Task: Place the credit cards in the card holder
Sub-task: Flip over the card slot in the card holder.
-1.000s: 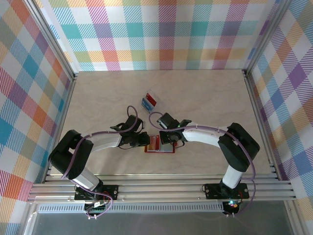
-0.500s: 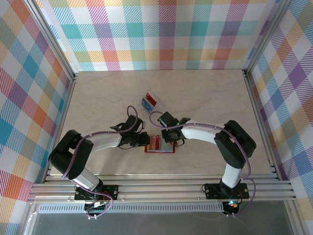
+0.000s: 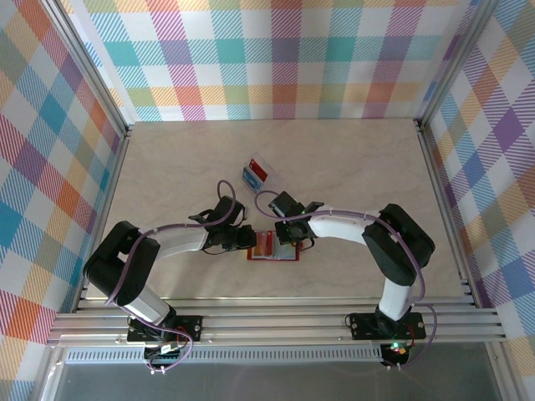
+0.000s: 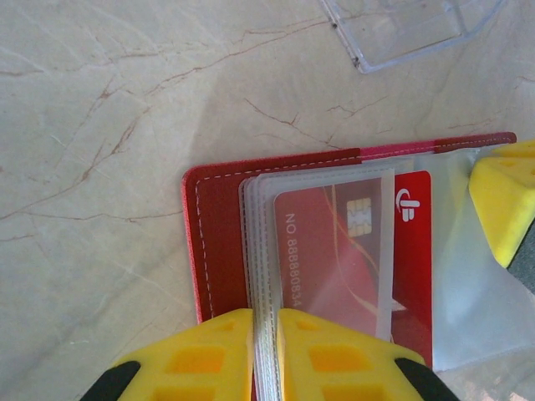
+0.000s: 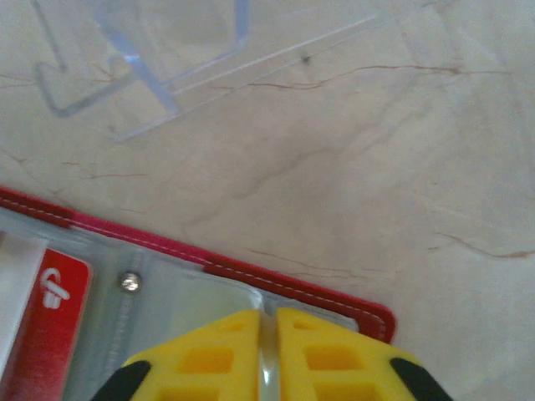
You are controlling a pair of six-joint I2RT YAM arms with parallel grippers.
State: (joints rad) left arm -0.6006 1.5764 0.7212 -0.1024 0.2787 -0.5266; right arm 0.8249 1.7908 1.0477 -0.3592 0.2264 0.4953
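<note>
Red credit card [image 4: 351,259] — "NO 8888…" (inside card holder [image 4: 219,242])

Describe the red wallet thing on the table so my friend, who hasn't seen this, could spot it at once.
On the pale marbled table, look to the middle, toward the near edge: the card holder lies open and flat there. It is red with a stitched border and pale sleeves, one showing a red card; the clear plastic case farther back is see-through.

Lab test booth: marble-look table [image 3: 359,175] fenced by aluminium rails [image 3: 276,326] and bright plaid walls [image 3: 284,58].
</note>
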